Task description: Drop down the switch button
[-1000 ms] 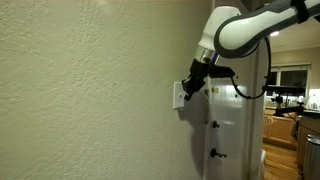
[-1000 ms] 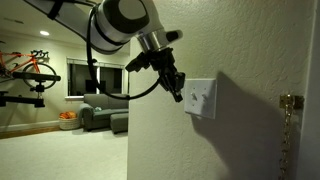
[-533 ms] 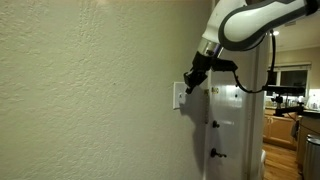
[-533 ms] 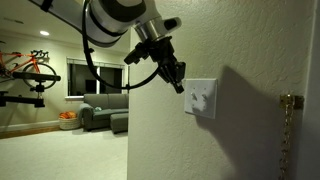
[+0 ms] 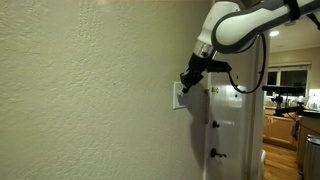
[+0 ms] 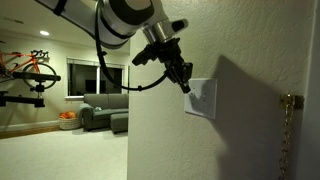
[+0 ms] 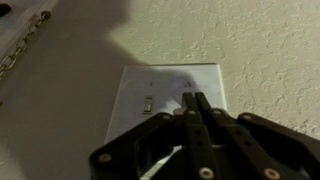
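White plate [image 7: 170,85] on a textured cream wall [image 7: 270,40]. Gripper [image 7: 194,102] fingers are pressed together with nothing between them, forming one narrow point. In the wrist view the tips sit over the plate, right of centre. The switch [image 7: 148,104] is just beside the tips, to their left and at about their height, not touched. It is too small to tell whether it is up or down. In both exterior views the gripper [image 5: 186,78] [image 6: 185,83] noses in at the plate's upper part; contact with the plate cannot be told.

Step in hand, as judged: lining up on the switch. To do it well:
- slide the tips left until the switch lies under them
- start just above it
- press in lightly, then stroke straight down
- keep the fingers together for a stiff pusher
- watch for slipping off sideways
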### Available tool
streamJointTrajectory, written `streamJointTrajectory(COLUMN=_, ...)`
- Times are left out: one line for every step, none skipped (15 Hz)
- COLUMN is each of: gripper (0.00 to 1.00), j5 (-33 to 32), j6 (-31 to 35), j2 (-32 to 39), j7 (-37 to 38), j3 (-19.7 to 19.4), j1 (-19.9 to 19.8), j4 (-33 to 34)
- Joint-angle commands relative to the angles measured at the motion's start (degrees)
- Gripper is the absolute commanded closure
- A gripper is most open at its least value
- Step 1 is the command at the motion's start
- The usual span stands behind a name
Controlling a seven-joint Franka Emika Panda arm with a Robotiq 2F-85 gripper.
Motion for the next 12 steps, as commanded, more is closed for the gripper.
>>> streamJointTrajectory(gripper=0.93, j5=-0.4, j6=0.9, j2=1.9, j7=0.9, j3=-0.5, j1=-0.1, j4=2.4)
streamJointTrajectory(gripper=0.93, j5=-0.3, j6=0.9, j2=2.2, j7=0.8, j3=-0.7, j1=-0.1, j4=2.8)
streamJointTrajectory(gripper=0.93, j5=-0.3, j6=0.9, j2=2.5, j7=0.7, j3=-0.8, j1=-0.1, j4=3.1)
streamJointTrajectory(gripper=0.93, j5=-0.3, j6=0.9, j2=2.7, j7=0.8, j3=-0.9, j1=-0.1, j4=3.2)
streamJointTrajectory(gripper=0.93, j5=-0.3, j6=0.8, j2=2.9, j7=0.7, j3=-1.0, j1=-0.1, j4=3.0)
streamJointTrajectory(gripper=0.93, j5=-0.2, j6=0.8, j2=3.1, j7=0.7, j3=-1.1, j1=-0.1, j4=2.8)
streamJointTrajectory(gripper=0.93, j5=-0.1, j6=0.7, j2=3.3, j7=0.6, j3=-1.2, j1=-0.1, j4=2.6)
streamJointTrajectory(gripper=0.93, j5=0.2, j6=0.7, j2=3.5, j7=0.5, j3=-1.2, j1=-0.1, j4=2.3)
streamJointTrajectory(gripper=0.93, j5=0.5, j6=0.6, j2=3.5, j7=0.4, j3=-1.2, j1=-0.1, j4=2.1)
streamJointTrajectory(gripper=0.93, j5=0.8, j6=0.7, j2=3.5, j7=0.3, j3=-1.2, j1=-0.1, j4=1.9)
streamJointTrajectory(gripper=0.93, j5=1.0, j6=0.7, j2=3.5, j7=0.3, j3=-1.2, j1=0.0, j4=1.7)
streamJointTrajectory(gripper=0.93, j5=1.1, j6=0.7, j2=3.6, j7=0.3, j3=-1.2, j1=0.0, j4=1.5)
